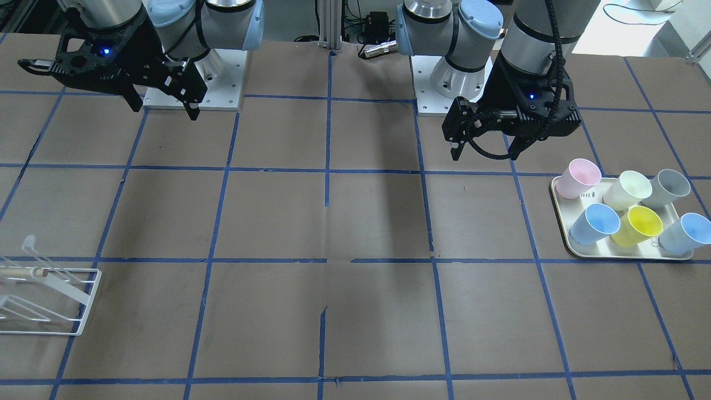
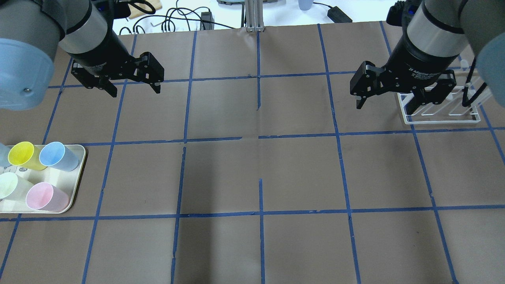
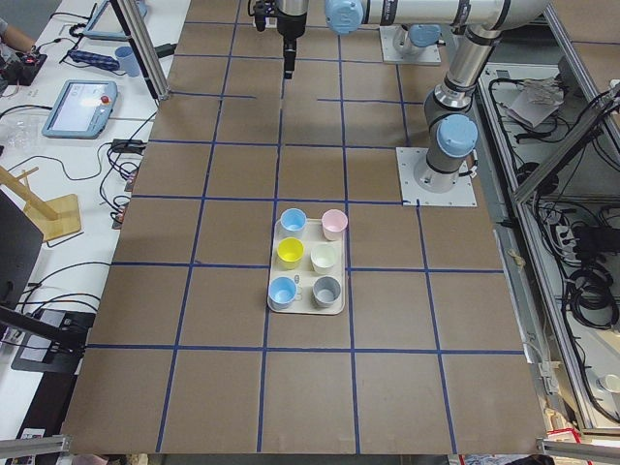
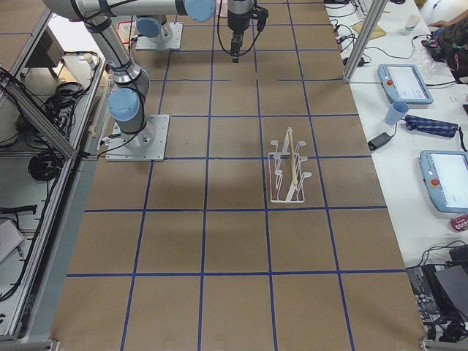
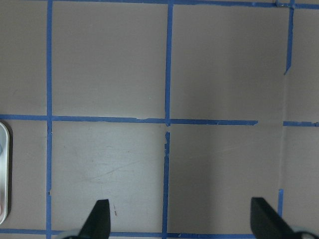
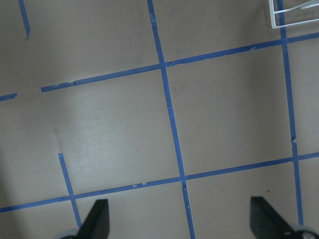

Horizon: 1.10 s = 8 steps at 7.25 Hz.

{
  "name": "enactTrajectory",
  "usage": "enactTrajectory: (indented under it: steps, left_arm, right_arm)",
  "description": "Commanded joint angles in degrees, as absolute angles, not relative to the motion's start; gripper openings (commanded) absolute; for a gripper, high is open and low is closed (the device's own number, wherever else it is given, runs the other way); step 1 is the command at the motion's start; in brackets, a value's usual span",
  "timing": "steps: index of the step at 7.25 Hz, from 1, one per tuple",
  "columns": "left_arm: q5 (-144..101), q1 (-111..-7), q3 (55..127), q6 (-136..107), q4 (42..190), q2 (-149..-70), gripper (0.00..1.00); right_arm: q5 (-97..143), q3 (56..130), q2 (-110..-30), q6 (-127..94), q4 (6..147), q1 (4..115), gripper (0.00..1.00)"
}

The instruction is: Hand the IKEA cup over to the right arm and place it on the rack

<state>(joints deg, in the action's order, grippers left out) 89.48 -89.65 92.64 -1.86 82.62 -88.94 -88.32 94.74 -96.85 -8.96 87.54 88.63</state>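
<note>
Currently the left gripper [image 2: 135,90] and right gripper [image 2: 385,105] hang wide open, empty, above the matte brown table [image 1: 355,222]. The smooth tapered cream IKEA cup [image 1: 627,190] stands on the rounded beige tray [image 1: 562,219], between the pink cup [image 1: 579,178] and the grey cup [image 1: 669,188]. The white wire rack [image 1: 55,303] sits well apart.

tray [image 1: 622,255] on table [image 1: 333,222] | in tray: pink cup [image 1: 577,178], grey cup [image 1: 669,188], yellow cup [image 1: 639,225]

My fingers [image 5: 101,219] look matt black, above matt brown paper [image 1: 278,222] crossed with blue tape [image 1: 328,133]. The IKEA cup [image 1: 627,190] and beige tray [image 1: 639,251] look smooth plastic; the rack [image 4: 288,175] is white wire with 1 pale wooden rod [image 4: 291,162].
</note>
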Motion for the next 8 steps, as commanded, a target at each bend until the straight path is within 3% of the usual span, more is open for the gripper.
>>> enactTrajectory:
  steps: [1,8]
  left_arm:
    - [89.56,-89.65,92.72,-1.85,82.62,-88.95,1.00]
    - [89.82,-85.63,93.60,-0.19,83.31,-87.72,1.00]
  right_arm:
    - [-88.33,94.92,-96.86,-8.96,87.45,88.59,1.00]
    - [-88.86,95.27,-97.38,-8.96,87.80,88.68,1.00]
